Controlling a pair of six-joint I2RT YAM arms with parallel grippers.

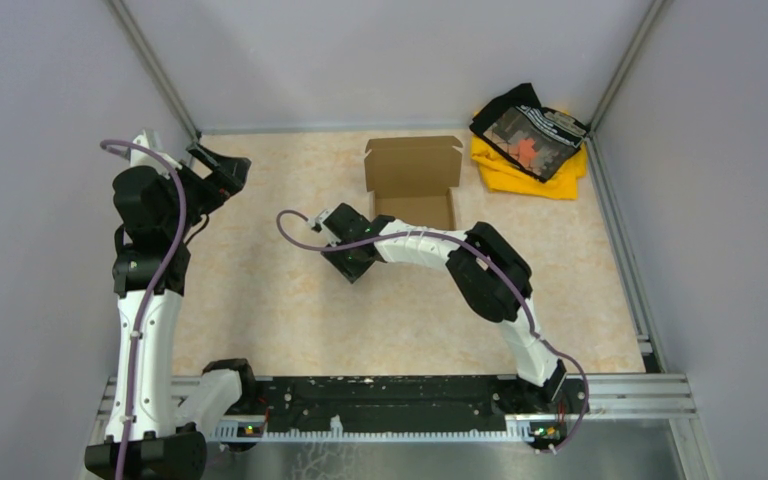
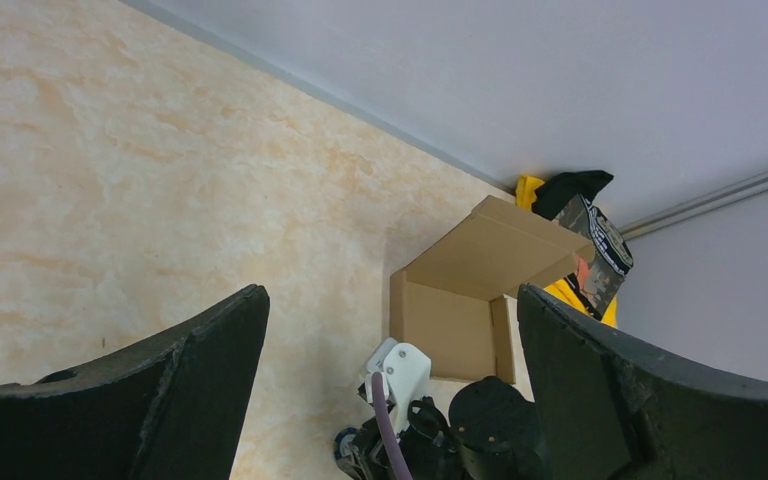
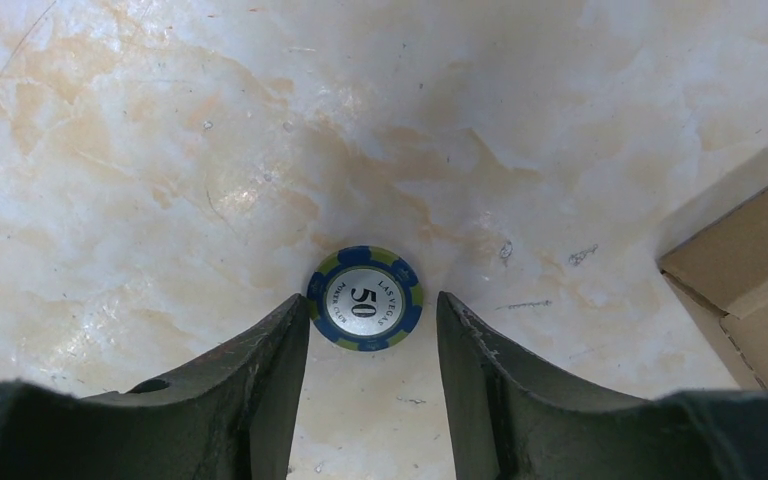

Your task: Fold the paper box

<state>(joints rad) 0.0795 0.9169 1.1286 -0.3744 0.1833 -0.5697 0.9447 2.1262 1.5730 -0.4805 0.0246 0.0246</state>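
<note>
Right gripper [image 3: 372, 302], jaws parted, straddles blue chip [image 3: 365, 296] reading "LAS VEGAS 50"; left gripper [image 2: 391, 292] gapes

The white-and-black left arm [image 1: 145, 320] stands upright at the left edge, elbow high, wrist tipped toward the middle; the left jaws are spread wide. The white-and-black right arm [image 1: 415, 245] reaches forward, bends left and hangs low, the right jaws pointing down, partly parted.
</note>
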